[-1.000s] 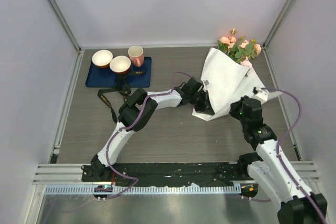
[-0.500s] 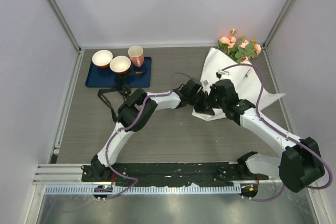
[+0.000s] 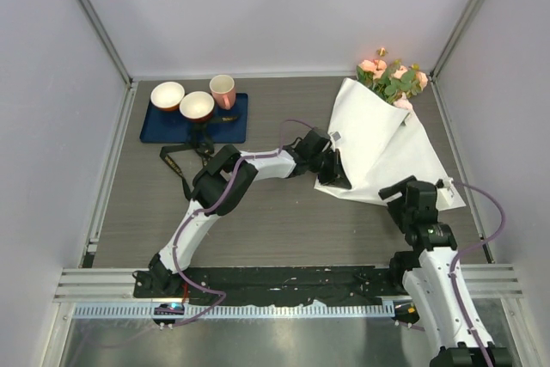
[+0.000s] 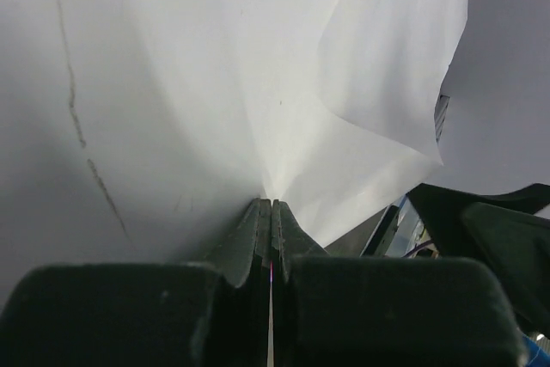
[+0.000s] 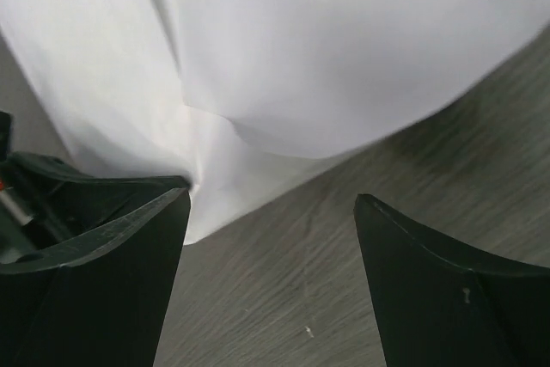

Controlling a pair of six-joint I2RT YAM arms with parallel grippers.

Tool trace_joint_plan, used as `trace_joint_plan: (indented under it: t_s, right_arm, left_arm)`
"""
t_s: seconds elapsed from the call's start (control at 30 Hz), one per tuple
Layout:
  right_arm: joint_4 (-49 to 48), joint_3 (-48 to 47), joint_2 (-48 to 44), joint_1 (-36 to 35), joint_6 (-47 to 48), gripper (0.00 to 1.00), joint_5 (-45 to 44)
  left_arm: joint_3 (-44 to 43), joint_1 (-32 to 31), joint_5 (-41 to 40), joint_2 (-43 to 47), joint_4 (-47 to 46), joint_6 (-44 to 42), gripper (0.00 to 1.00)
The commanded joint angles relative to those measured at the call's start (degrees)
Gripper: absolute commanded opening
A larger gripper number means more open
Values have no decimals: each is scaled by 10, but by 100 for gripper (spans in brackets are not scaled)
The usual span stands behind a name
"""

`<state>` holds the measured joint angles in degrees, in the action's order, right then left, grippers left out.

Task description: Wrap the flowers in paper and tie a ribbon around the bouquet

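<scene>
Your left gripper (image 4: 271, 210) has its fingers pressed tight together, pinching the near left corner of the paper (image 3: 378, 135). Your right gripper (image 5: 271, 204) has its fingers spread wide with nothing between them, and it sits over the near edge of the sheet. The paper lies on the far right part of the table (image 3: 275, 221), folded loosely over the stems, and the flowers (image 3: 391, 77) poke out at the far right corner. Here is what could go wrong. The sheet is thin, so a hard pull from the left gripper could rip that corner or make it slip out. The right side of the paper is held by nothing, so I think that flap could fall open and the wrap could come undone. If you lift or tip the bundle, the roses could slide out of the far end. The ribbon (image 3: 174, 167) lies well apart on the left, just beside the dark blue mat (image 3: 163, 129). The arm nearest to it is the one that is busy holding. Reaching over there could also bump the two bowls (image 3: 197, 107) or the pink cup (image 3: 223, 90). Any writing on the ribbon is too small to read, and the paper is plain.
</scene>
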<state>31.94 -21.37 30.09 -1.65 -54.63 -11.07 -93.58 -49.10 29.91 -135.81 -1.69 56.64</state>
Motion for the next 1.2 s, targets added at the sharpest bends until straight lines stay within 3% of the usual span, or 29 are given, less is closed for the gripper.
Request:
trace_joint_plan:
  t_s: [0.0,0.2,0.33,0.47,0.5,0.57,0.7,0.83,1.0,1.1,1.17]
  right_arm:
    - [-9,51,-10,51,-49,85,46]
    - [-129,126,-14,81,-64,86,42]
    - [-154,143,-6,95,-44,82,12]
    - [-174,167,-64,96,-32,63,28]
    - [-174,165,-82,96,-20,53,24]
    - [-172,146,-74,94,22,47,4]
    - [-190,114,-50,91,65,14,10]
    - [-202,78,-29,85,121,0,3]
    - [-246,22,44,53,194,0,75]
    - [-254,-18,99,17,223,0,76]
    - [-264,-50,128,-66,247,0,66]
  left_arm:
    - [21,4,-48,-49,113,-32,0]
    - [22,5,-37,-50,110,-36,0]
    - [24,8,-35,-50,107,-36,0]
    - [25,10,-29,-51,100,-36,0]
    - [25,10,-29,-52,100,-35,0]
    - [24,10,-27,-54,98,-34,0]
    - [23,10,-29,-58,96,-31,0]
    - [25,10,-31,-60,90,-28,0]
    - [25,10,-33,-61,89,-27,0]
    - [30,10,-35,-60,90,-28,0]
    - [31,9,-37,-58,90,-30,0]
